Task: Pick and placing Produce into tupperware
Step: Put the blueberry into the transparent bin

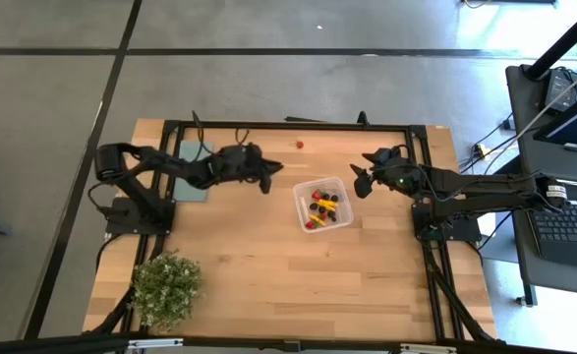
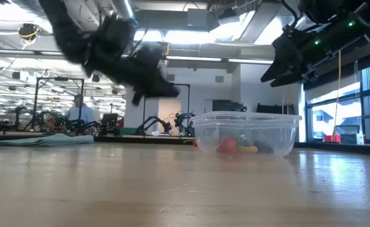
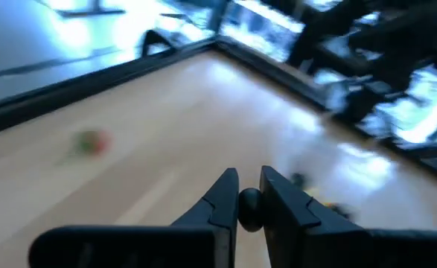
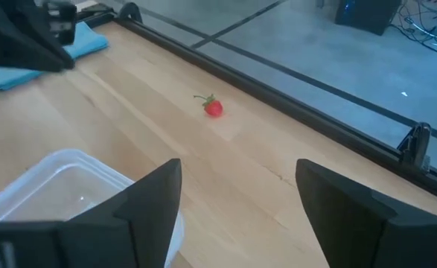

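High view is showing the pale wooden table (image 1: 268, 265), then the small square clear plastic tupperware (image 1: 324, 204) holding most produce. My left gripper (image 1: 265, 181) is pinching a small dark round piece; my right gripper (image 1: 359, 181) is gaping empty. One tiny red stemmed fruit (image 1: 299, 144) is lying near the far edge: probably light, hard, apt to roll, so I'm judging a grip across its middle.

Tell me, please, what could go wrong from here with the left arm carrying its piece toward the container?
1. The left tool pinches a small dark round piece only at its tips, above bare table short of the tupperware; a slip would let it roll away.
2. The right tool hangs open close beside the tupperware, so the arms could crowd each other there.
3. One red piece lies alone near the far edge and might get overlooked.
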You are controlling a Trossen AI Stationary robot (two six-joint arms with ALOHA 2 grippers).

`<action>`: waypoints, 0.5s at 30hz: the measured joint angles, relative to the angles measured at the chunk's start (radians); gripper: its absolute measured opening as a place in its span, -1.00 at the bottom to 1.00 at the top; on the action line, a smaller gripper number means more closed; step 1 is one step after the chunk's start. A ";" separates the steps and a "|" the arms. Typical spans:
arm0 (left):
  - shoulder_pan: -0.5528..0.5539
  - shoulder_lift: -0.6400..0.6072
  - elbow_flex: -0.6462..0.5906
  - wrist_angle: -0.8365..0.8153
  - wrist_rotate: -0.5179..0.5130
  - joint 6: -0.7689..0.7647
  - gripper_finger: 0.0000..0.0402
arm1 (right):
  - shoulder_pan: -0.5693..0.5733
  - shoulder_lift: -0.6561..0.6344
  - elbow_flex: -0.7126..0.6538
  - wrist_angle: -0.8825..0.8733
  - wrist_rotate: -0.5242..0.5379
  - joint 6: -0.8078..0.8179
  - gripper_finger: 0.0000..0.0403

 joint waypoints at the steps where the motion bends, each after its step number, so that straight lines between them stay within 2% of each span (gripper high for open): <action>1: -0.007 -0.014 0.040 -0.051 0.024 -0.009 -0.83 | 0.000 0.000 0.000 0.005 0.000 0.000 0.32; 4: -0.043 -0.023 0.195 -0.273 0.063 0.003 -0.83 | 0.000 0.000 0.000 0.018 0.000 0.000 0.32; 10: -0.118 -0.004 0.521 -0.738 0.066 0.069 -0.83 | 0.000 -0.005 0.000 0.022 0.000 -0.032 0.32; 15: -0.167 0.036 0.683 -0.920 0.011 0.075 -0.83 | 0.000 -0.016 0.001 0.031 0.000 -0.046 0.32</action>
